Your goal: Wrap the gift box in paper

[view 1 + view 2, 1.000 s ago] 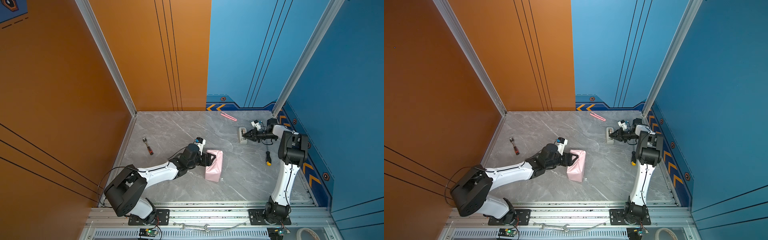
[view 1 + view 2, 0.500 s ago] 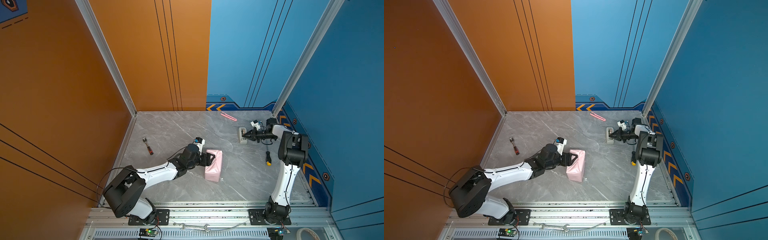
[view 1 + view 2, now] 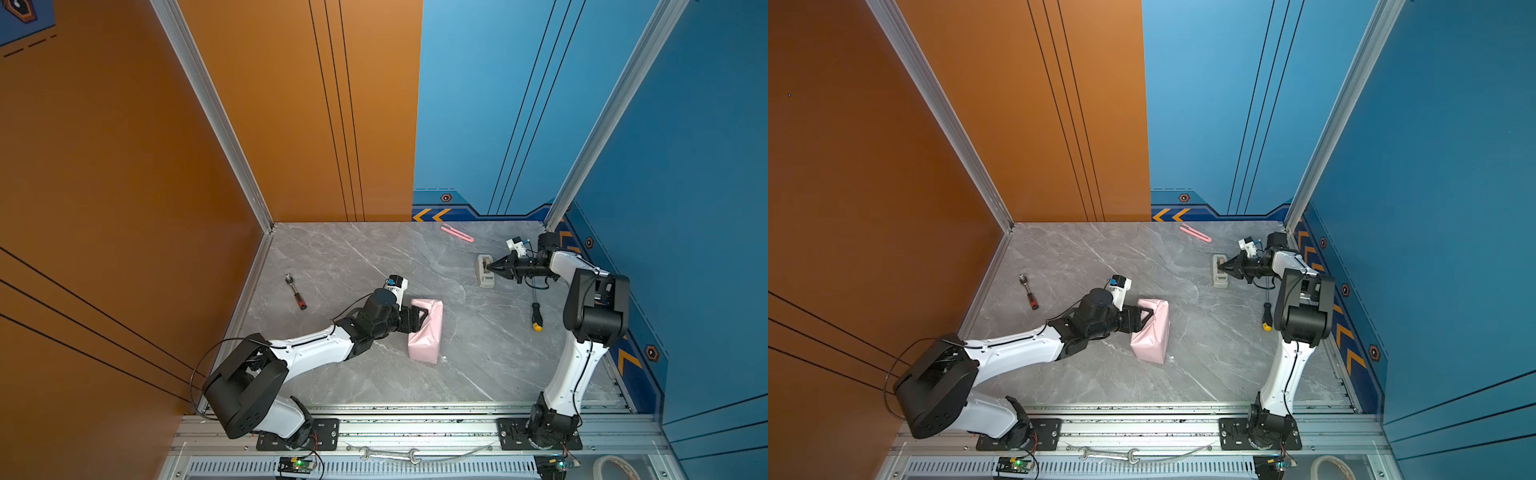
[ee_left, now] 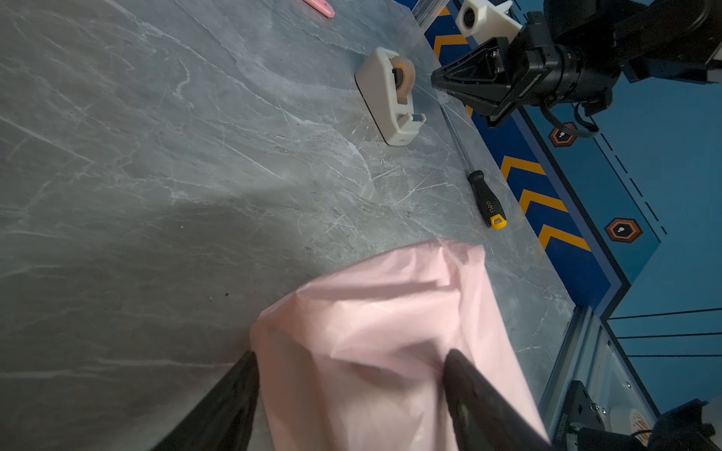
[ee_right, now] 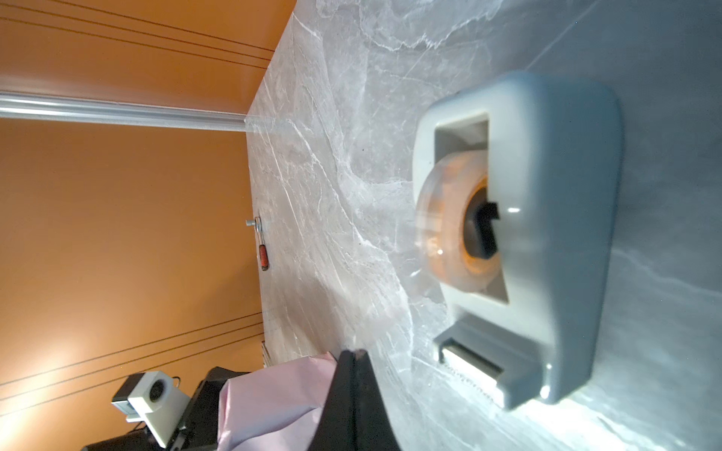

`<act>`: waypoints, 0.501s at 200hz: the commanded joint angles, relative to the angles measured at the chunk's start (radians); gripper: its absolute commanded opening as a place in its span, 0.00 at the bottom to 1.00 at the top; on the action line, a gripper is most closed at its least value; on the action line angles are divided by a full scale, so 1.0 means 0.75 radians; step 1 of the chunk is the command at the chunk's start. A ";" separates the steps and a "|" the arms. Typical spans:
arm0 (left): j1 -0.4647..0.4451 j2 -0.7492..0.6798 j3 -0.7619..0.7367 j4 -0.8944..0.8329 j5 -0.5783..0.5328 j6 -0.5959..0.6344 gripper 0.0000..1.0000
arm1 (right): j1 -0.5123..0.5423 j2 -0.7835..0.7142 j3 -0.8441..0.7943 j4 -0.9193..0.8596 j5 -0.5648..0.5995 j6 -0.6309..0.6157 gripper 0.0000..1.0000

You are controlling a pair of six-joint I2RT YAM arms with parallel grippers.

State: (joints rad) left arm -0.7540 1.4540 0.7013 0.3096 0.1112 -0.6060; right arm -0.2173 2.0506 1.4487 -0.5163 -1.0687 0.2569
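Observation:
The paper (image 3: 426,332) (image 3: 1152,332) shows its pale pink side and is folded into a creased parcel lying mid-table. The gift box is hidden inside it. My left gripper (image 3: 419,316) (image 4: 350,353) straddles the parcel's far end, one finger pressed against each side of the paper (image 4: 371,312). Far to the right, my right gripper (image 3: 489,267) (image 5: 353,353) is shut, its tip just beside the beige tape dispenser (image 3: 485,272) (image 5: 547,234), near the cutter end. I see nothing between its fingers.
A pink cutter (image 3: 457,232) lies near the back wall. A black screwdriver with a yellow end (image 3: 536,316) lies under the right arm. A red-handled ratchet tool (image 3: 296,291) sits at the left wall. A wrench (image 3: 388,455) rests on the front rail.
My right gripper's jaws have closed beside the tape dispenser. The left gripper and the parcel have stayed where they were.

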 commanded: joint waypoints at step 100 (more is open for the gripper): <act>-0.009 0.029 -0.072 -0.272 -0.145 0.057 0.75 | -0.054 -0.326 -0.590 0.325 0.116 0.239 0.00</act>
State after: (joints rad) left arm -0.7563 1.4487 0.7006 0.3035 0.1036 -0.6010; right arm -0.2539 1.8473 1.0657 -0.3454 -1.0077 0.3870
